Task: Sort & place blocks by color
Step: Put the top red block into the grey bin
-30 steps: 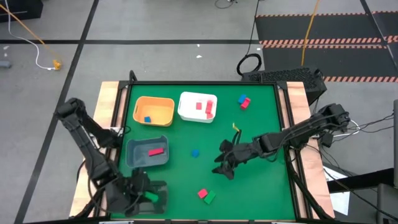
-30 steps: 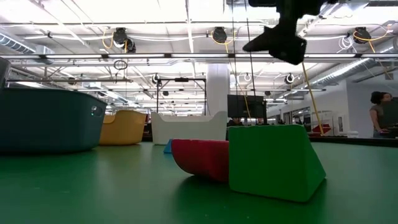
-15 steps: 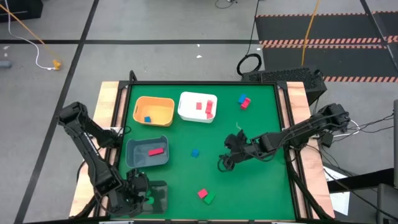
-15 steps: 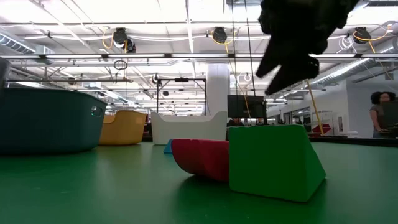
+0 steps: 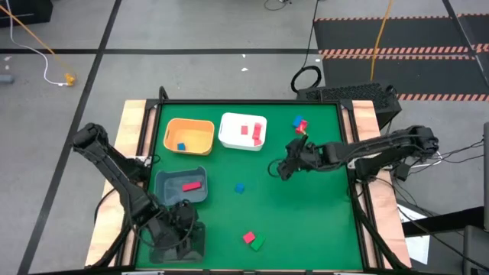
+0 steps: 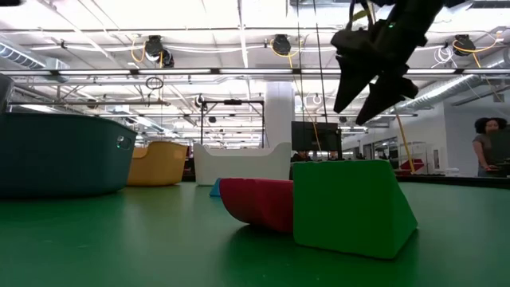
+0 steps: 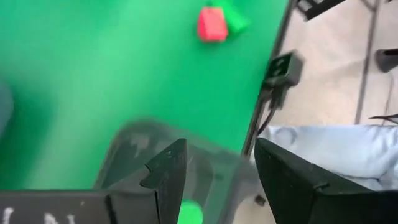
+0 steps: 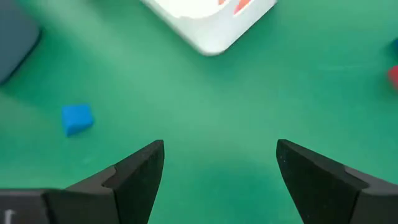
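My left gripper [image 5: 180, 229] [image 7: 214, 180] is open above a clear bin [image 5: 191, 243] at the table's near left corner. A green block [image 7: 189, 213] shows in the bin between the fingers. My right gripper [image 5: 281, 169] [image 8: 217, 168] [image 6: 368, 78] hangs open above the table right of centre and holds nothing. A blue cube [image 5: 239, 187] [image 8: 77, 118] lies on the mat to its left. A red block [image 5: 249, 237] [image 6: 259, 203] and a green block [image 5: 258, 244] [image 6: 351, 206] lie side by side near the near edge. A blue block [image 5: 296, 121] and a red block [image 5: 302, 127] sit by the far right.
An orange bin [image 5: 189, 136] holds a blue block. A white bin [image 5: 243, 131] [image 8: 211, 22] holds red and pink pieces. A grey bin [image 5: 181, 187] [image 6: 64, 155] holds a red bar. Bare green mat lies between the right gripper and the near pair of blocks.
My right gripper has travelled from the table's middle toward the far edge and has turned, ending right of the white bin. My left gripper has shifted slightly toward the table's right above the clear bin.
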Available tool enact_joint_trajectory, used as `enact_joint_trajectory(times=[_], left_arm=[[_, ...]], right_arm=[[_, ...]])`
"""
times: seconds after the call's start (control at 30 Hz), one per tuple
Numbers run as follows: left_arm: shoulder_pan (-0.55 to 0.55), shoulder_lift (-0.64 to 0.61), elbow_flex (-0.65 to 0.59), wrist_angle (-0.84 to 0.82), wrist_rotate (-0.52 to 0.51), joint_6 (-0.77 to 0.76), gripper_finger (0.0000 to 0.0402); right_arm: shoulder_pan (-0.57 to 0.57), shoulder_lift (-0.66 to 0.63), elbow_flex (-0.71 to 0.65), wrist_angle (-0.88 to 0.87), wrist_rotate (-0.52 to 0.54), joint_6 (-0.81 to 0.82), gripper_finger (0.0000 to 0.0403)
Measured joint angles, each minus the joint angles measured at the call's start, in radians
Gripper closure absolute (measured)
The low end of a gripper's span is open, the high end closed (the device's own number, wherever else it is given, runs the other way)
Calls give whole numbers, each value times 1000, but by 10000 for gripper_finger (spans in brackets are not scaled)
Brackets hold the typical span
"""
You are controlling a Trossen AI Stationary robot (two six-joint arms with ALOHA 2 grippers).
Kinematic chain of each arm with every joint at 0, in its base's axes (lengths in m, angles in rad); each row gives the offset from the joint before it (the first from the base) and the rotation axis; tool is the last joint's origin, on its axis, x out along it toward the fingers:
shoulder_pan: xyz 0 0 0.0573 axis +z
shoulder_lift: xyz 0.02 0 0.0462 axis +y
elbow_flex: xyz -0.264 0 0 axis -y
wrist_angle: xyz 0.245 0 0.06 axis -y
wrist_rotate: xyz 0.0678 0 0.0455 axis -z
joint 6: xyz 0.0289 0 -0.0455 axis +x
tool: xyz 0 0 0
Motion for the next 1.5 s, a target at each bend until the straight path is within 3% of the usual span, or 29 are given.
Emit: enact_joint_trajectory(times=[0.37, 0.67, 0.93, 1.23, 1.5], left_arm=[[274, -162, 0, 37, -53, 335, 211], [474, -210, 0, 308, -15, 630, 211], [629, -209, 0, 541, -8, 852, 211], [801, -258, 0, 568, -9, 883, 211], [899, -286, -2, 562, -9, 882, 211]], right_arm=[[-336, -19, 0, -91, -50, -157, 104], [-533, 18, 0, -90, -52, -430, 106], [-598, 143, 0, -37, -54, -556, 106], [-639, 221, 0, 37, -94, -581, 107], [-659, 242, 0, 57, -107, -607, 173]])
